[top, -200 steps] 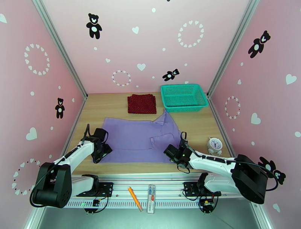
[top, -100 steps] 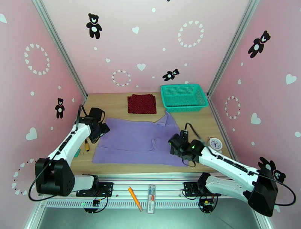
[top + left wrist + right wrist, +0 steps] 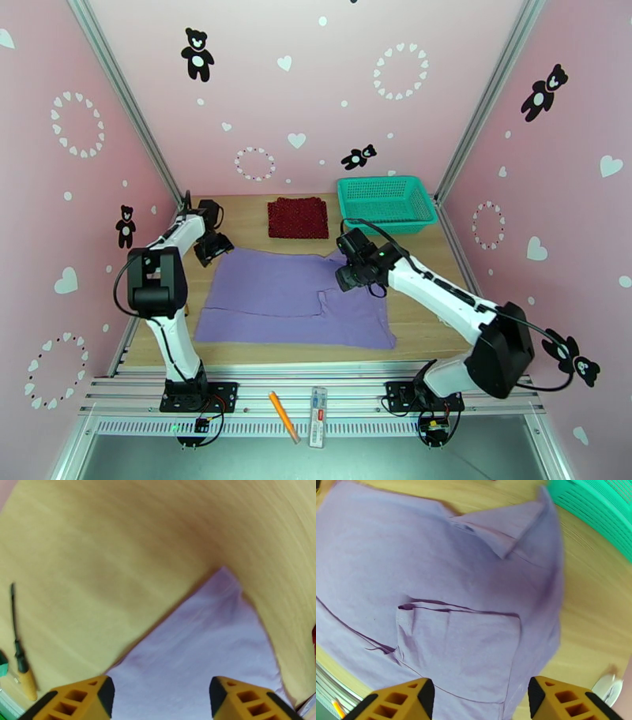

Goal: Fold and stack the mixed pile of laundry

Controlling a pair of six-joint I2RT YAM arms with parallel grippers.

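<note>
Both arms have swung away from the near edge in the last second and now reach out to the far side of the lavender T-shirt (image 3: 292, 296), which lies spread flat in the middle of the surface (image 3: 237, 211), its near hem sitting wider and straighter than a moment ago. The left gripper (image 3: 215, 248) is up at the shirt's far-left corner, the right gripper (image 3: 347, 278) over its far-right part, close to the teal basket (image 3: 391, 223). The dark red cloth (image 3: 297, 218) hasn't budged: folded square at the back, just left of the basket and apart from the shirt. From the left wrist, the left gripper (image 3: 162, 693) has its jaws apart with nothing between them, the shirt's corner (image 3: 205, 638) pointing away over bare wood, and off to the side lies a small tool (image 3: 21, 665) with a black shaft and a yellow-brown handle. From the right wrist, the right gripper (image 3: 481, 695) also has its jaws apart and empty above the shirt (image 3: 434, 570), and up close you get a folded-over sleeve and a flap near the collar end. On the rail in front lie an orange pencil (image 3: 282, 416) and a white packet (image 3: 317, 426), its print too small to read.
</note>
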